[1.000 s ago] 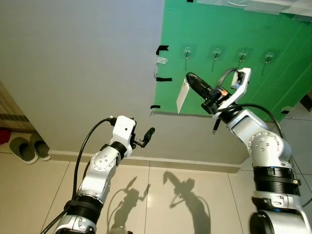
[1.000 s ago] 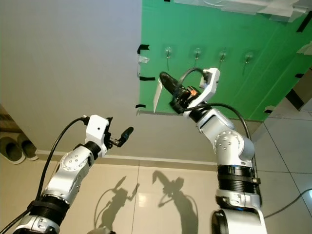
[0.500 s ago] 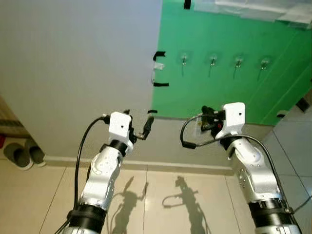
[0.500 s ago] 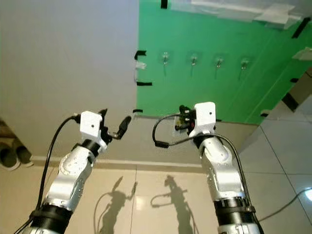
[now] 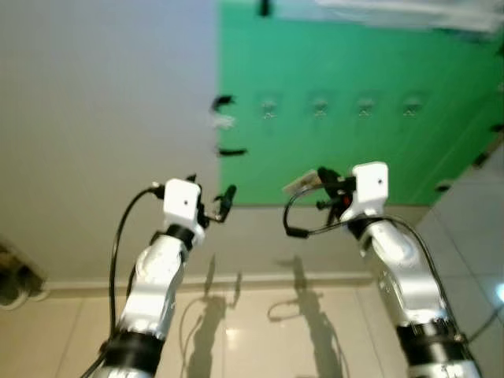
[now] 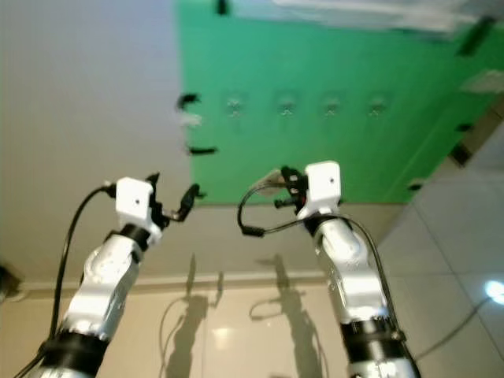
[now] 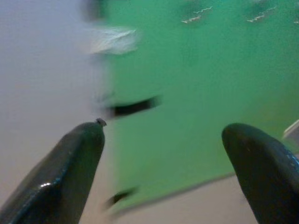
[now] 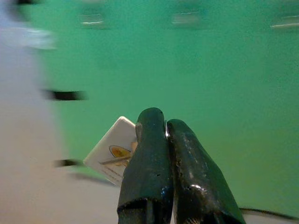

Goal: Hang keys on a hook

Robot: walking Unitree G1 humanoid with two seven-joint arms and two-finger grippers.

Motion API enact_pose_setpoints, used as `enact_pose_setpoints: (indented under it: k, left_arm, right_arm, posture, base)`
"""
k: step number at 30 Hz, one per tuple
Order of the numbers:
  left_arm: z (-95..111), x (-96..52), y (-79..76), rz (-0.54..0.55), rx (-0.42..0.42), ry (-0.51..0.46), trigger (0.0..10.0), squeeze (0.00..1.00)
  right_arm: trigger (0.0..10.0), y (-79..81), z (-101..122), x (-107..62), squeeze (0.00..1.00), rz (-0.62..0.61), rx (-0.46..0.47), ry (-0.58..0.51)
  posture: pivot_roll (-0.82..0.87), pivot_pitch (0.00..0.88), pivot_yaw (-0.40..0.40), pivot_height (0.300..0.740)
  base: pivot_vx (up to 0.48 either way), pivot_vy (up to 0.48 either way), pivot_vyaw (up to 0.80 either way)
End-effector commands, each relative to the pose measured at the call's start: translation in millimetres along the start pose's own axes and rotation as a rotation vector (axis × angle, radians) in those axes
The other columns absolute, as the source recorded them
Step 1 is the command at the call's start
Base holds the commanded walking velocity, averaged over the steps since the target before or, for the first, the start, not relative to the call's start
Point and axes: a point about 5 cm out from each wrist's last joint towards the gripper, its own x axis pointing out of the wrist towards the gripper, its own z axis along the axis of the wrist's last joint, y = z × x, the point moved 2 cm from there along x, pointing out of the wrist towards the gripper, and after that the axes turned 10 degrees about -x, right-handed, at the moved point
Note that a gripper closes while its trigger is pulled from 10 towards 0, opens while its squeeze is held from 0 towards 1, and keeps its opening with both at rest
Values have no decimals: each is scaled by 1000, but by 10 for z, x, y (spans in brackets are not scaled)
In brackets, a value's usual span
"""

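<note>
A green panel (image 5: 346,150) on the wall carries a row of several small clear hooks, the leftmost hook (image 5: 269,106) near its left edge. My right gripper (image 5: 321,175) is below that row, in front of the panel's lower part, shut on the keys. Their white tag (image 5: 298,184) sticks out to the left of the fingers. In the right wrist view the fingers (image 8: 149,154) press together and the tag (image 8: 111,151) shows a yellow mark. My left gripper (image 5: 227,195) is open and empty by the panel's lower left corner, its fingers (image 7: 70,172) wide apart.
Black tape marks (image 5: 231,151) and a white tape scrap (image 5: 223,122) sit at the panel's left edge. Grey wall (image 5: 102,110) lies to the left. Below are a skirting board and a glossy tiled floor (image 5: 260,339). A dark slipper (image 5: 11,287) lies at far left.
My right gripper has come down from beside the leftmost hook to below the hook row, still holding the keys. The left arm has risen slightly. The camera has shifted and the picture is blurred.
</note>
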Motion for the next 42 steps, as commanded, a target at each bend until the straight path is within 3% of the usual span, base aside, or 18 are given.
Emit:
enact_pose_setpoints:
  k: [1,15,17,18,19,20,27,42]
  left_arm:
    - [-6,1,-65,-22,6,0,10000,0]
    - [23,4,-74,-21,20,-4,10000,0]
    - [722,129,-160,-78,92,-274,10000,0]
    - [912,139,-185,-92,107,-349,10000,0]
    - [912,139,-185,-92,107,-349,10000,0]
    - [981,155,-179,-95,99,-368,10000,0]
    - [783,153,-182,-108,80,-260,10000,0]
    - [620,73,-265,-142,60,-207,10000,0]
  right_arm:
    - [10000,-28,39,9,0,-14,-11,-12]
    - [10000,-13,37,10,0,-24,-18,-24]
    - [10000,61,607,-5,0,97,122,-221]
    - [10000,88,772,-27,0,144,159,-278]
    - [10000,88,772,-27,0,144,159,-278]
    - [10000,161,844,-23,0,244,199,-283]
    - [10000,268,872,-26,0,391,267,-249]
    - [10000,360,778,-237,0,501,299,-169]
  posture:
    - [-43,0,-18,740]
    - [-43,0,-18,740]
    - [-47,0,-2,740]
    - [-47,0,-2,740]
    - [-47,0,-2,740]
    - [-43,0,-10,740]
    - [-31,0,-27,740]
    - [-46,0,-17,740]
  base:
    - [428,0,0]
    - [428,0,0]
    - [0,0,0]
    - [0,0,0]
    - [0,0,0]
    - [0,0,0]
    - [0,0,0]
    - [0,0,0]
